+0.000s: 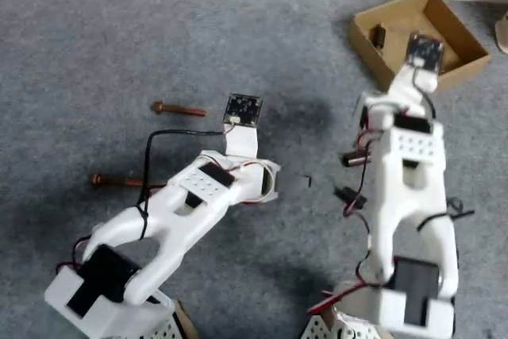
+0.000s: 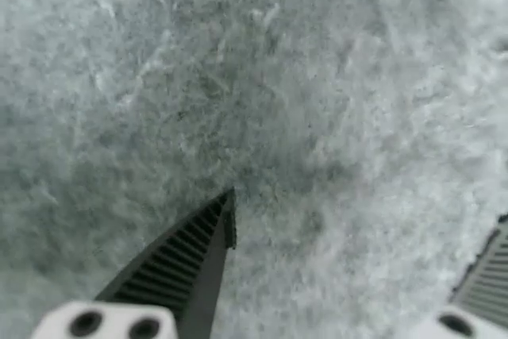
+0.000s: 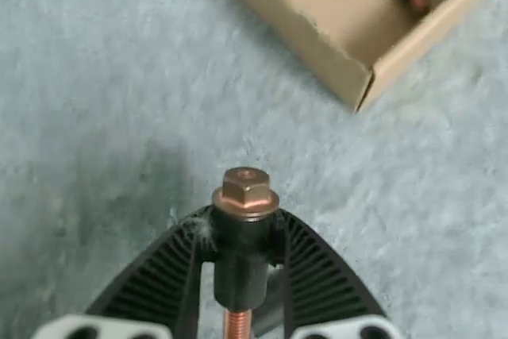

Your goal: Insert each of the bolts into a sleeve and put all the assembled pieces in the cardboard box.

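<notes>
Two loose bolts are lying on the grey, carpet-like desk (image 1: 79, 53) in the left half of the high view. The upper bolt (image 1: 178, 108) is sitting left of centre with its head pointing left. The lower bolt (image 1: 119, 181) is resting further down and to the left, and a black cable (image 1: 148, 166) is crossing its right end.

From where I am standing, the left arm (image 1: 182, 204) is stretching up from the lower left corner towards the middle of the frame, its wrist ending just right of the upper bolt. In its own wrist view the left gripper (image 2: 365, 212) is hanging over bare desk, its fingers (image 2: 190, 267) spread wide apart with grey surface showing between them.

On the right side of the high view, the right arm (image 1: 405, 172) is pointing up towards the box (image 1: 468, 57) in the upper right corner, its wrist overlapping the box's near edge. In the right wrist view the right gripper (image 3: 242, 224) is clamping its fingers (image 3: 317, 275) on a black sleeve (image 3: 240, 263). A held bolt (image 3: 246, 190) is running through that sleeve, copper hex head seated on one end and threaded shank poking out of the other. This assembly is hovering over the desk, outside the box and near its corner. A dark piece (image 1: 379, 35) is lying inside the box by its left wall.
</notes>
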